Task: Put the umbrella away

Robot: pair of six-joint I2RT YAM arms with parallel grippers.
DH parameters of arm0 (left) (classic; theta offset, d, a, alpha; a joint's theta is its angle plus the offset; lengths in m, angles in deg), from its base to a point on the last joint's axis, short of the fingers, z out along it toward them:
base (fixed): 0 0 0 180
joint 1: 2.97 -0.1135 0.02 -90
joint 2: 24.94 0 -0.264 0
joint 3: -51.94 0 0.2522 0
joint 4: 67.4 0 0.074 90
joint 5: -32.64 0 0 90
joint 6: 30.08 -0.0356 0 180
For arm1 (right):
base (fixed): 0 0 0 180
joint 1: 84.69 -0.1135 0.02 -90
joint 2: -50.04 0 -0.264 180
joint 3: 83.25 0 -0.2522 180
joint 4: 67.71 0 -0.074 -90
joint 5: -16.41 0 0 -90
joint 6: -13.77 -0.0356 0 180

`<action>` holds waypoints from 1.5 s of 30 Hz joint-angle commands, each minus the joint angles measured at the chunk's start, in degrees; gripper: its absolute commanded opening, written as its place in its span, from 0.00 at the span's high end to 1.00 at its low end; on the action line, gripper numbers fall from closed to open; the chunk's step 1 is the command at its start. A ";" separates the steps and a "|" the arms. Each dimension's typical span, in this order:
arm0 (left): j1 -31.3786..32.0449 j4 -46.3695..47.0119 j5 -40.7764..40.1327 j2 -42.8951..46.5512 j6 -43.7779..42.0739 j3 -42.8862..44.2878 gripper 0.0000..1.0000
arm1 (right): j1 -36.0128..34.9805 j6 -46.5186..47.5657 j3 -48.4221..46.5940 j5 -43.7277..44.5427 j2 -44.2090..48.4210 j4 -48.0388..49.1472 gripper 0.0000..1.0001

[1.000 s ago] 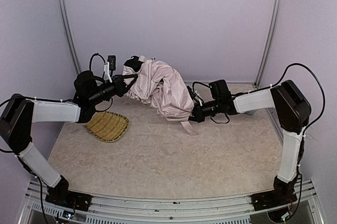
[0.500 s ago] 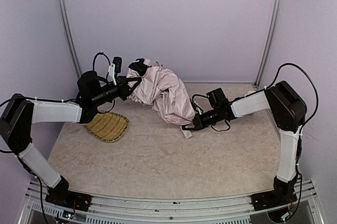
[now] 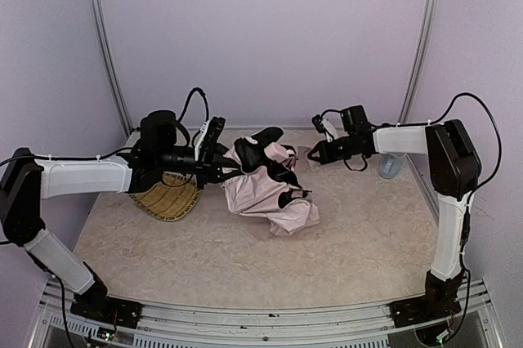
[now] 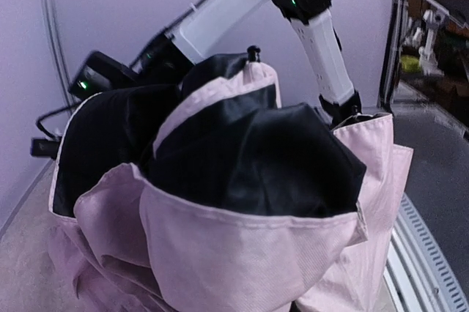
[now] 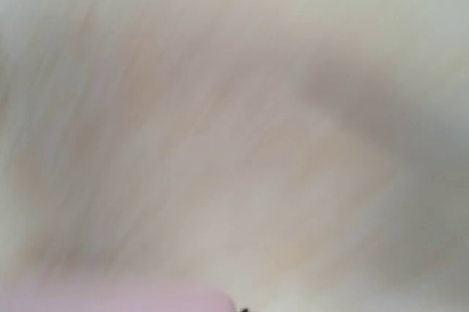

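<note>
Umbrella (image 3: 274, 193) now hangs slumped above mid surface (image 3: 245, 266), dropped from where both arms held it up; canopy loose, black lining showing. Left claw (image 3: 219, 170) grips its left end, beside the tray (image 3: 167, 199). Farther right, right claw (image 3: 315, 153) has let go: closed, empty, apart from the fabric. Bundle likely needs regrasping; not put away yet.
</note>
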 commanded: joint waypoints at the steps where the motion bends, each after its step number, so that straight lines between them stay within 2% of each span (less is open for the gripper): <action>1: 6.74 -31.50 -5.41 -0.95 -27.95 8.53 1.00 | 3.73 6.19 -15.22 8.50 1.75 0.34 1.00; 3: 8.32 -33.71 -10.99 -3.21 -28.97 9.24 1.00 | 3.61 7.96 -19.62 6.22 2.84 3.13 1.00; 6: 8.93 -28.95 -15.82 -4.93 -27.84 7.30 1.00 | 3.45 8.36 -20.45 2.02 5.93 9.14 1.00; 9: 9.05 -24.91 -19.94 -6.41 -26.24 6.13 1.00 | 2.90 7.58 -15.54 -1.62 10.84 15.56 1.00; 15: 11.26 -26.02 -29.82 -13.40 -28.13 10.19 1.00 | 0.75 6.48 -4.30 -8.44 18.15 28.28 1.00; 23: 11.49 -19.59 -42.49 -24.10 -27.25 18.01 1.00 | -2.83 9.64 -6.25 -15.01 18.10 30.92 1.00; 28: 9.81 -16.99 -49.34 -31.06 -24.59 23.20 0.98 | -3.77 11.73 -2.30 -15.60 19.88 31.70 1.00; 29: 9.67 -15.99 -50.14 -32.27 -24.42 23.38 0.88 | -3.89 12.05 -1.28 -15.78 20.19 31.64 1.00; 32: 9.51 -11.01 -48.98 -31.89 -23.16 20.72 0.45 | -4.60 13.09 1.89 -16.94 21.22 31.28 1.00; 36: 9.04 1.18 -40.57 -24.71 -20.45 9.19 0.12 | -6.26 16.99 6.88 -16.44 23.76 29.32 1.00; 39: 7.69 4.52 -29.89 -19.14 -17.68 2.74 0.02 | -7.65 20.09 9.67 -15.65 25.37 26.98 1.00; 42: 6.29 3.41 -23.04 -13.72 -14.98 -0.59 0.01 | -9.12 22.89 9.91 -14.87 26.73 22.36 1.00; 45: 5.24 6.29 -22.50 -8.05 -11.13 -4.67 0.08 | -11.61 26.57 10.82 -13.25 29.23 17.52 1.00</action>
